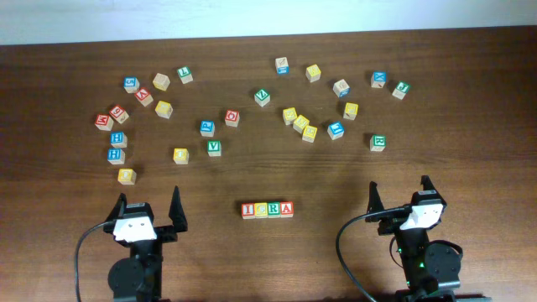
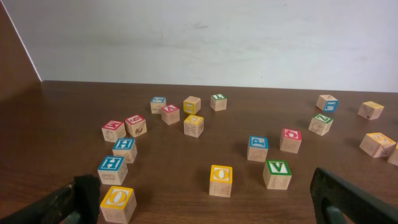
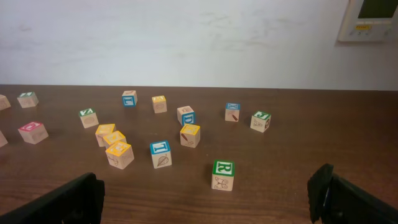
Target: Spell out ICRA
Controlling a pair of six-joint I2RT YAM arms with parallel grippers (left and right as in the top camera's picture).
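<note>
Four letter blocks stand in a touching row [image 1: 268, 210] near the table's front middle, reading I, C, R, A: red I [image 1: 249, 210], yellow C [image 1: 261, 210], blue R [image 1: 273, 210], red A [image 1: 287, 209]. My left gripper [image 1: 148, 207] is open and empty, left of the row. My right gripper [image 1: 399, 195] is open and empty, right of the row. The row lies outside both wrist views. In the left wrist view the open fingers [image 2: 205, 202] frame loose blocks; in the right wrist view the open fingers [image 3: 205, 196] frame a green R block [image 3: 223, 175].
Many loose letter blocks lie scattered across the far half of the table, such as a yellow O [image 1: 126, 175], a yellow O [image 1: 180, 155], a green V [image 1: 214, 148] and a green R [image 1: 377, 143]. A white wall stands behind the table.
</note>
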